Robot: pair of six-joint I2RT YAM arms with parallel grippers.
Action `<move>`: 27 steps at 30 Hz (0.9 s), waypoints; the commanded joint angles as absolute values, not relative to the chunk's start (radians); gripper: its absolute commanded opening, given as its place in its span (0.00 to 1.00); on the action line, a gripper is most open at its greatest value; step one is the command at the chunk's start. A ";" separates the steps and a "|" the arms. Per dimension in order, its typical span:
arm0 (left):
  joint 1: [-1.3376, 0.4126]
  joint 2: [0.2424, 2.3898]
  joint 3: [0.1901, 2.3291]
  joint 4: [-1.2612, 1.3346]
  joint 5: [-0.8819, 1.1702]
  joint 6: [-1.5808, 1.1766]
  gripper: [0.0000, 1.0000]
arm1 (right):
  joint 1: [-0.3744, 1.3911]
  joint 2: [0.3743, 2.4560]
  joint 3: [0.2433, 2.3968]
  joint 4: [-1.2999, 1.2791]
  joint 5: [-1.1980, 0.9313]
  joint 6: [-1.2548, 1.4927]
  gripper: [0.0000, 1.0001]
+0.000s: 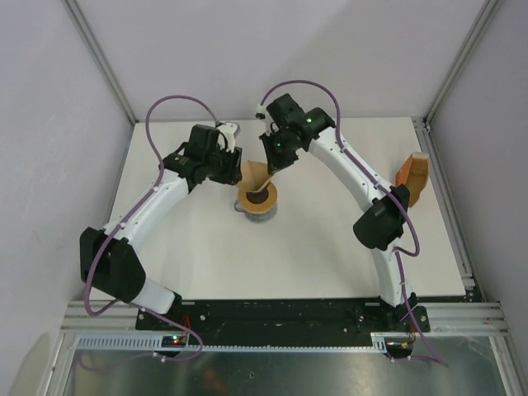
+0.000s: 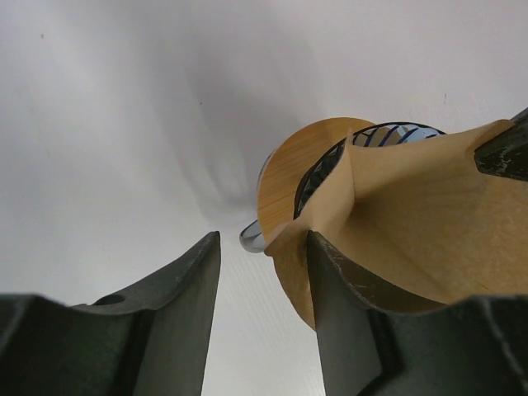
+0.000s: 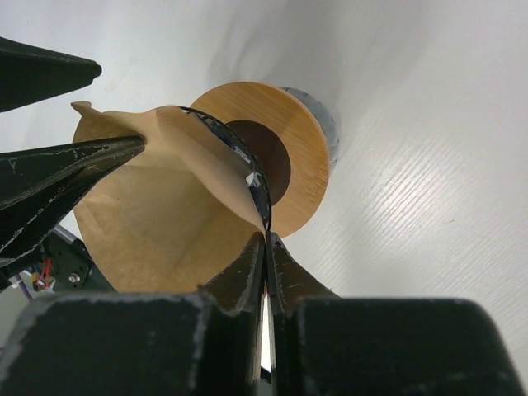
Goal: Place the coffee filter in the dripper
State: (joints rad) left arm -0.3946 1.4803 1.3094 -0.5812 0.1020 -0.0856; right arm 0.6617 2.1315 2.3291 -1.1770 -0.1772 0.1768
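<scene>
Two grippers meet over your white table (image 1: 330, 247), above the amber disc (image 3: 299, 157) on the glass jug (image 3: 320, 124). Your coffee filter (image 3: 157, 206), spread cone-wise, is held above the ribbed rim of the upright dripper (image 3: 243, 161), just over that disc. Right gripper (image 3: 266, 241): pinched shut on the filter's edge; left gripper (image 2: 264, 239): half open, one finger touching the filter.

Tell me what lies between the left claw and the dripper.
The coffee filter lies there, its paper spread in front of the dripper and its blue ribs. The left wrist view shows this.
</scene>
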 commanded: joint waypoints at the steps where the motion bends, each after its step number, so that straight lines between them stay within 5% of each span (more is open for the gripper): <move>1: -0.384 1.488 1.302 -0.563 0.121 -0.058 0.51 | 0.665 2.124 2.328 -1.165 -0.146 0.147 0.12; 10: -0.383 1.486 1.309 -0.560 0.135 -0.054 0.51 | 0.663 2.083 2.292 -1.128 -0.114 0.131 0.36; 27: -0.374 1.486 1.306 -0.557 0.136 -0.038 0.52 | 0.635 2.007 2.140 -1.014 -0.144 0.141 0.39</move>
State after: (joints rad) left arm -0.3923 1.4918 1.3056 -0.5591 0.1432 -0.0746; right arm 0.6502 2.0674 2.1223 -1.0237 -0.1528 0.1555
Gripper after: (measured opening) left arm 0.516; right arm 0.384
